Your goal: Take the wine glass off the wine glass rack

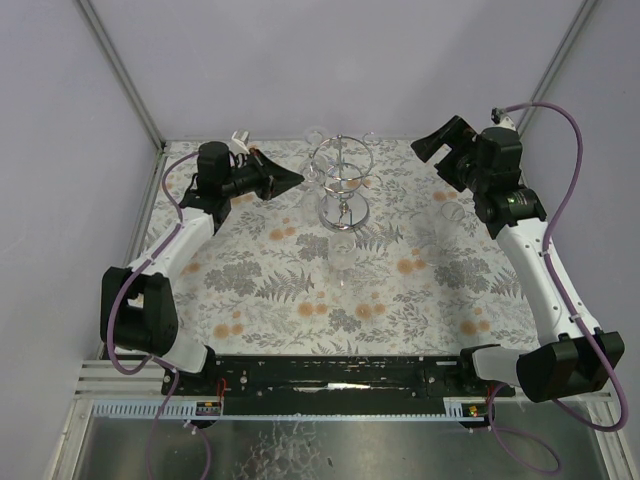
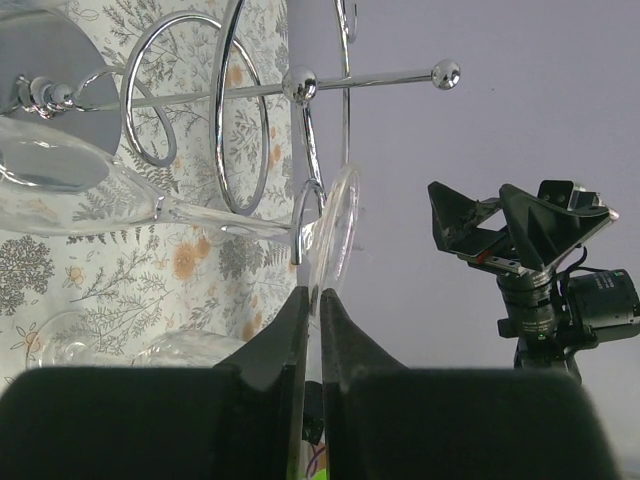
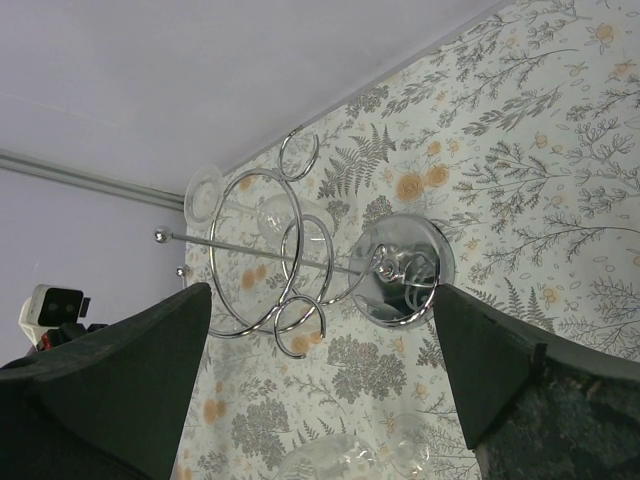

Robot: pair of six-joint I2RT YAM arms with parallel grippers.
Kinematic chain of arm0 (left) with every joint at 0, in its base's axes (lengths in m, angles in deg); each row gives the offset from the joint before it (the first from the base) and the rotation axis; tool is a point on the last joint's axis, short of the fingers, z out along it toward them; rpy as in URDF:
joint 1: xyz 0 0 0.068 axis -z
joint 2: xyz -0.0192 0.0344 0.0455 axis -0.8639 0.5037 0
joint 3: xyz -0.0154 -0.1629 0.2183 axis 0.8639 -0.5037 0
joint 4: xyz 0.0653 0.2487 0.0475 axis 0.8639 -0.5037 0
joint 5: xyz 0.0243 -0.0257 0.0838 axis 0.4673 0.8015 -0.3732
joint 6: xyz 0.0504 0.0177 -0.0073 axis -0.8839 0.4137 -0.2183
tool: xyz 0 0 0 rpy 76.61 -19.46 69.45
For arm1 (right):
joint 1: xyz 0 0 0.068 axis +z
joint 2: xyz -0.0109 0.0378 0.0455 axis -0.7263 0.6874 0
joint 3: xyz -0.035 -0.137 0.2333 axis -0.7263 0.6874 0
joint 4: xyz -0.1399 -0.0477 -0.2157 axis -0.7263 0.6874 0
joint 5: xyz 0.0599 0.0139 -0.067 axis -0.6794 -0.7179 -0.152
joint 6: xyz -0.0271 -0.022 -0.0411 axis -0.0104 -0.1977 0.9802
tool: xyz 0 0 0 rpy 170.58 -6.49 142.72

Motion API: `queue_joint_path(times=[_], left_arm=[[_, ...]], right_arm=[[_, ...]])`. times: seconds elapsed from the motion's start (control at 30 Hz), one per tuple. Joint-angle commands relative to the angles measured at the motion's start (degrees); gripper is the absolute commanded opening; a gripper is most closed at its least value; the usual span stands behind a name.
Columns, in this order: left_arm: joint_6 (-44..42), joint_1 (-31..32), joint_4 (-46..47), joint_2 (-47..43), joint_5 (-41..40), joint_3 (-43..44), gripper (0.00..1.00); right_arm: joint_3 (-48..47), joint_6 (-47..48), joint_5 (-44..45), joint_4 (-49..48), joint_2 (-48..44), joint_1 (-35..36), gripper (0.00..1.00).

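1. Two robot arms bolted at the near edge of a table (image 1: pixel 300 300) with a floral cloth.
2. Mid-table, one loose glass (image 1: pixel 343 250) on the cloth, just in front of the rack (image 1: pixel 343 185). Upright or tilted: cannot tell.
3. Chrome wire rack toward the far side, with a round mirrored base on the cloth, a central post and looped rings on top.
4. Left gripper (image 2: pixel 313 292) reaching in from the rack's left at ring height, jaws pressed together and pinching the thin edge of the wine glass (image 2: pixel 340 220) foot.
5. Wine glass hung on the rack's left side, with its stem through a wire loop, bowl toward the base and foot outward at the fingertips.
6. Right gripper (image 1: pixel 440 150) off to the rack's right and well apart from it, pointed toward it, with jaws spread wide and nothing between them.
7. Farther back, a far glass (image 1: pixel 317 134) hung on the rear rings.
8. Farthest, a plain pale wall (image 1: pixel 300 60).
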Motion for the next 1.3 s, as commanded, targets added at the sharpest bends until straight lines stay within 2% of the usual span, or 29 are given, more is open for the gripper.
queue_joint_path(times=[0.0, 0.5, 1.0, 1.1, 1.27], left_arm=[[1.3, -0.8, 0.3, -2.3, 0.8, 0.5, 0.0], [4.6, -2.0, 2.3, -5.3, 2.6, -2.0, 0.0], [2.9, -3.7, 0.2, -12.2, 3.9, -6.8, 0.0], [-0.7, -4.3, -1.5, -13.1, 4.2, -4.8, 0.0], [-14.0, -4.8, -9.7, -13.4, 4.7, 5.3, 0.0]], right_arm=[[0.5, -0.3, -1.6, -3.2, -2.0, -0.1, 0.99], [0.3, 1.1, -1.8, -2.7, -2.0, -0.1, 0.99], [-0.7, 1.8, -3.3, -3.1, -0.1, -0.1, 0.99], [-1.5, 2.3, -3.4, -2.8, 0.4, -0.1, 0.99], [-4.6, 3.6, -4.0, -0.8, 2.0, -0.2, 0.99]])
